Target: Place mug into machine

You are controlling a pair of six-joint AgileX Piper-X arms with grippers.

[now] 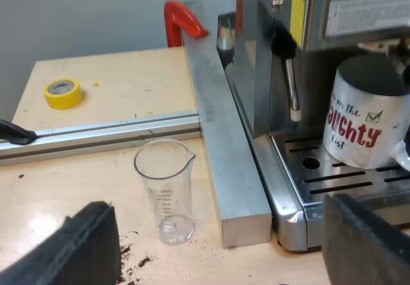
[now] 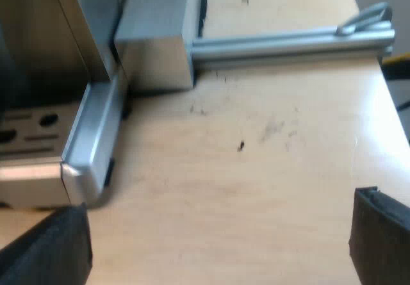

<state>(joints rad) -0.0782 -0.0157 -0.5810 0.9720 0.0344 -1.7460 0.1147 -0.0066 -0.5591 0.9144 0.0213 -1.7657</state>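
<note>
White mug (image 1: 365, 115) on drip tray (image 1: 339, 182); glass (image 1: 164, 192) seemingly empty.

The left wrist view sits low over the table (image 1: 96, 86), looking obliquely down toward the front of the espresso machine (image 1: 256, 54), with the measuring glass (image 1: 165, 189) close before it. The right wrist view hangs near the table (image 2: 243, 189) and faces steeply down. The 2 views share the machine's drip tray (image 1: 296, 189), which the right one meets at a corner of the drip tray (image 2: 90, 138).

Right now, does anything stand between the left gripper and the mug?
Nothing visible does. The white printed mug stands on the steel espresso machine's drip tray; the clear measuring glass stands apart on the wooden table.
</note>
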